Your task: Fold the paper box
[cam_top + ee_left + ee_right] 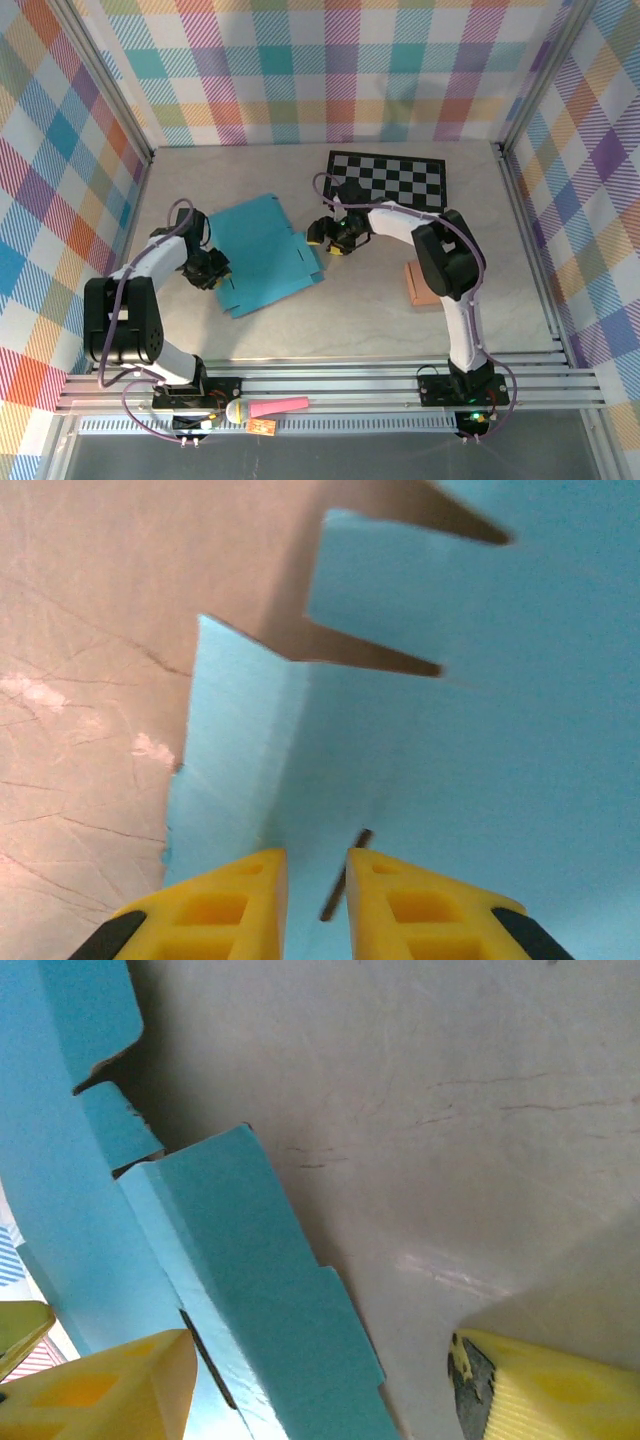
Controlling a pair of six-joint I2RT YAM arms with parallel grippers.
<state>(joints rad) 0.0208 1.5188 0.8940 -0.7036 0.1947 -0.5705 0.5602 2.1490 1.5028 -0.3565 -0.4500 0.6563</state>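
The blue paper box (262,252) lies unfolded and flat on the table, left of centre. My left gripper (207,268) rests on its left edge. In the left wrist view my left gripper (316,865) has its yellow fingers (225,905) a narrow gap apart over the blue sheet (480,730), beside a crease and a dark slit (343,875); nothing shows pinched. My right gripper (328,235) is at the box's right edge. In the right wrist view my right gripper (320,1390) stands wide open astride a tabbed side flap (270,1290), one finger over paper, the other over bare table.
A black-and-white checkered mat (390,178) lies at the back right. A tan block (420,283) sits on the table beside the right arm. A pink and yellow object (265,408) lies on the front rail. Plaid walls enclose the table.
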